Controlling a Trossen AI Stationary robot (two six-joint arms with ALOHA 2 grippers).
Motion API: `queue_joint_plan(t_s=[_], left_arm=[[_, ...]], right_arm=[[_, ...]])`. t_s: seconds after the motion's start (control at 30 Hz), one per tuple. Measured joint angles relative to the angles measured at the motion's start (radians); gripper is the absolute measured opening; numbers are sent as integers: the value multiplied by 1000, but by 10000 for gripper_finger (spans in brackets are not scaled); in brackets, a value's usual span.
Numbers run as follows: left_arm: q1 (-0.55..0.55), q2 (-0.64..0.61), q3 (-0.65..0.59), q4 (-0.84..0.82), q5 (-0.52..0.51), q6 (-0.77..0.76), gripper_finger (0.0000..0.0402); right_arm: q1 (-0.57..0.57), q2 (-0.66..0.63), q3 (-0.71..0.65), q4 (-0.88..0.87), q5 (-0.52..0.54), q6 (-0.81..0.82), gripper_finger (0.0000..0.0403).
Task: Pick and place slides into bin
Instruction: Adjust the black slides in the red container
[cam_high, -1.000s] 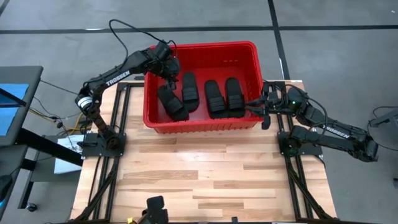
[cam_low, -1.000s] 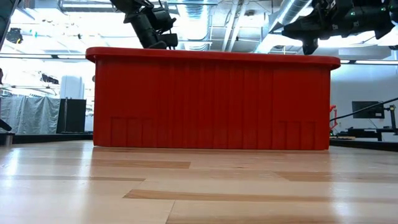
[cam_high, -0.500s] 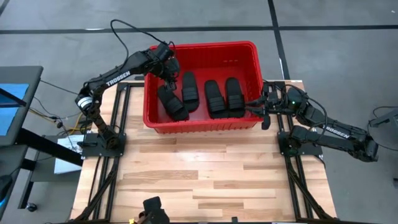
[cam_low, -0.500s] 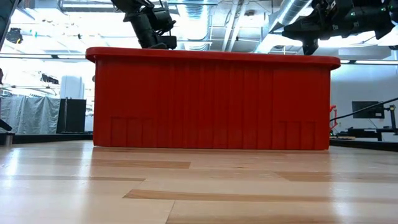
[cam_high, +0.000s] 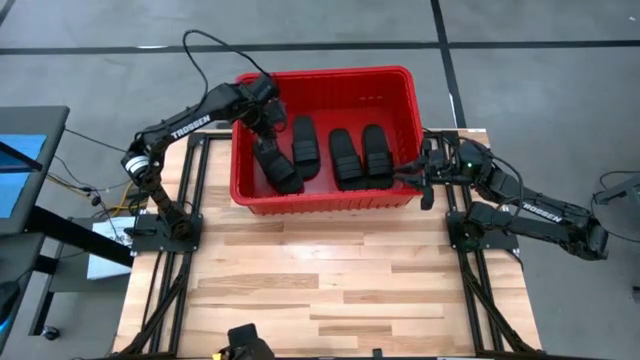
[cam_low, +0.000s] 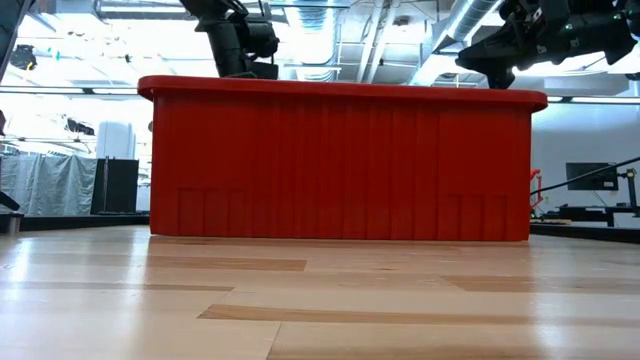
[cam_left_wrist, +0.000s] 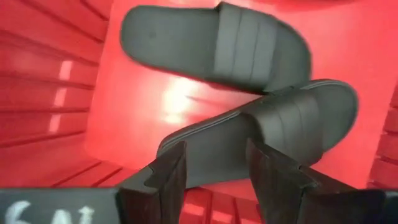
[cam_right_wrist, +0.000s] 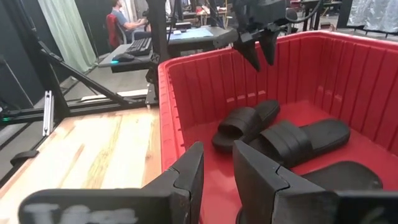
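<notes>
You've got bare wooden table (cam_high: 330, 280) up front, nothing of the task on it. Further back sits the red bin (cam_high: 322, 196), taking up the far middle of the table, and all four slides are inside it on the bottom. Going left to right: one slide (cam_high: 277, 165) lies angled near the bin's left wall, the next slide (cam_high: 305, 140) sits a bit farther back just beside it, then a pair (cam_high: 361, 155) lies side by side near the right wall, touching or as good as.

Your right gripper (cam_high: 424, 180) reaches in over the bin's right wall, around rim height, fingers (cam_right_wrist: 186, 177) spread a little with nothing between them. In its wrist view you're looking over the rim at the slides.

Your left gripper (cam_high: 266, 115) is over the bin's far-left corner, pointing down at the two left slides. Its fingers (cam_left_wrist: 168, 174) are parted and empty, hanging above the angled slide (cam_left_wrist: 267, 127) without touching it. From the low view its fingers are hidden behind the bin's wall, below the rim (cam_low: 340, 90)
</notes>
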Motion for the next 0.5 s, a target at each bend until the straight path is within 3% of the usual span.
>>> queue_joint_plan(t_s=[0.1,0.5], left_arm=[[-16,24,0,-1,16,9,157],[-37,129,0,41,-95,62,157]], right_arm=[[0,0,0,-3,0,-1,77],[0,0,0,-16,0,-6,77]])
